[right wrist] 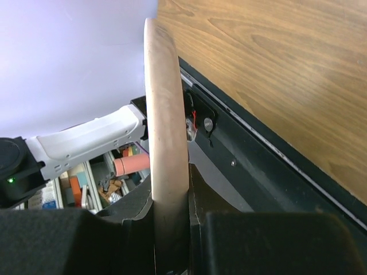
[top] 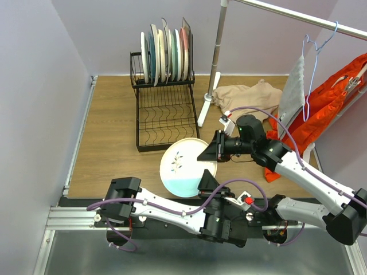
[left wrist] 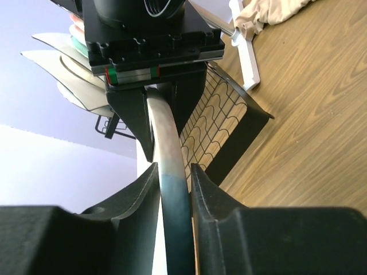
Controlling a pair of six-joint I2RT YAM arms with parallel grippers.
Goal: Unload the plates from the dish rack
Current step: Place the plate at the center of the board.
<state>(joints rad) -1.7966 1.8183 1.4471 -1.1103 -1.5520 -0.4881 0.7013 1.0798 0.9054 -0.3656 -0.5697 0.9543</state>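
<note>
Black fingers (left wrist: 136,197) of my left gripper (left wrist: 174,172) fill the near part of the left wrist view, pressed onto the pale blue rim of the cream-blue plate (top: 182,166), 1 pad on each face. My right gripper (top: 211,150) pinches the same plate at its right rim, just beyond my left one, and its fingers (right wrist: 200,192) close tight against the cream edge in the right wrist view. So both of my 2 grippers are clamped on this 1 plate.

From above, the plate sits near the front of the wooden table (top: 114,137), about midway across, its face turned up and showing leaf sprigs. I cannot tell whether its left edge touches the wood or hangs just above it.

Just beyond it, on the left, stands the dish rack (top: 163,112). Its upper basket holds the other plates (top: 165,52) upright on edge, about 8 of them as far as I can count. Right of the rack stands a white clothes-rail stand (top: 215,63), with a beige cloth (top: 252,94) at its foot and an orange garment (top: 332,94) further right.
</note>
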